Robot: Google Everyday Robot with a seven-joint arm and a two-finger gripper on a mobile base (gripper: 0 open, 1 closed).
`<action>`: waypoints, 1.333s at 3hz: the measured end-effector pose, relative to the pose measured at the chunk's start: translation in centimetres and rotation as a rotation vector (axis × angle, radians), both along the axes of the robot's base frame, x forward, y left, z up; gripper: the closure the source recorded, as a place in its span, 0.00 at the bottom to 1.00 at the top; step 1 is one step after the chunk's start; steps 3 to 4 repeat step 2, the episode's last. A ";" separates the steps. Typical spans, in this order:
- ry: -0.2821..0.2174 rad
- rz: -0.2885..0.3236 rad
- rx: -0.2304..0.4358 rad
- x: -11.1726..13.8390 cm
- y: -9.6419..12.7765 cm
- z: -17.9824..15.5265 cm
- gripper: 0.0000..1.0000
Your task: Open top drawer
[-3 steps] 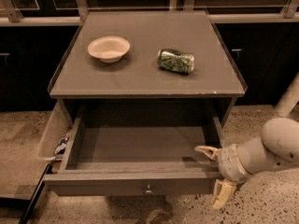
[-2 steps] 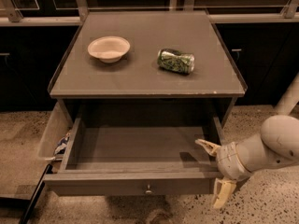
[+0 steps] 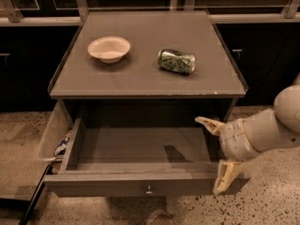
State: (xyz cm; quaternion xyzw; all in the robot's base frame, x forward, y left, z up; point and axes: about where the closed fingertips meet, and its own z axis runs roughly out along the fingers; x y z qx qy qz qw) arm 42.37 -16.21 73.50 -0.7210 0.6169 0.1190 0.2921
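Observation:
The top drawer [image 3: 140,186] of the grey cabinet stands pulled far out toward me, its inside bare, with one small round metal knob [image 3: 149,190] at the centre of its front panel. My gripper [image 3: 216,156] is at the drawer's right end, its two pale fingers [image 3: 210,124] spread wide apart, one over the drawer's right side and one hanging in front of the front panel's right corner. It holds nothing.
On the cabinet top [image 3: 140,83] sit a white bowl [image 3: 109,48] at the left and a green can [image 3: 176,61] lying on its side at the right. A pale bin [image 3: 49,137] with some items stands at the cabinet's left. Speckled floor lies around.
The gripper has moved up by the drawer's right end. The drawer stays pulled out.

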 end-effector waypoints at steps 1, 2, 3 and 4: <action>-0.082 0.011 -0.002 2.4 0.1 5.7 0.00; -0.084 0.011 -0.002 2.4 0.1 5.8 0.00; -0.084 0.011 -0.002 2.4 0.1 5.8 0.00; -0.084 0.011 -0.002 2.4 0.1 5.8 0.00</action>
